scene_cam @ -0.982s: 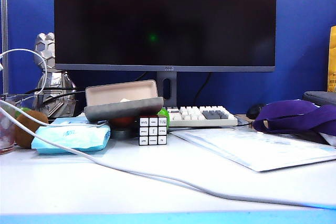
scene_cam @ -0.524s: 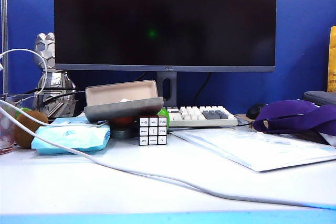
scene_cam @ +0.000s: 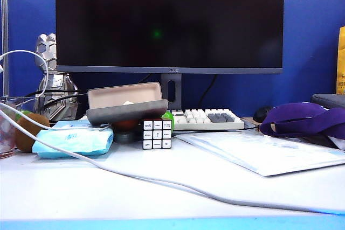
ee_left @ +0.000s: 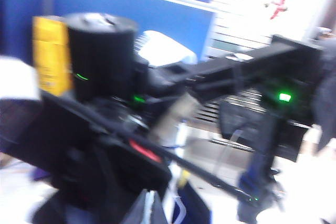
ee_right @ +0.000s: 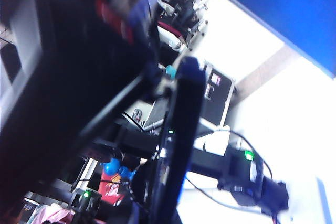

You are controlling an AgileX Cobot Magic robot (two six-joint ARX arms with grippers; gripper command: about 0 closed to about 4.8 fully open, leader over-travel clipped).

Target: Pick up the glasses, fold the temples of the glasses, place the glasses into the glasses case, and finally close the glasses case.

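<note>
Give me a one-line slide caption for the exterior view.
Open glasses case sits on a cluttered desk beside a puzzle cube and tissue pack; neither gripper in frame.

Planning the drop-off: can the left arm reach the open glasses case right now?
Probably, from above: the glasses case gapes open, nothing over it, only a cube in front. Both grippers are outside the exterior view.

The puzzle cube [scene_cam: 157, 134] bears small printing, seemingly too tiny to read.

The oblong grey glasses case [scene_cam: 127, 112] looks matt and felt-like outside, with smooth beige lining; the light-blue tissue pack [scene_cam: 74, 141] is glossy plastic; the white tabletop [scene_cam: 161, 187] is smooth.
</note>
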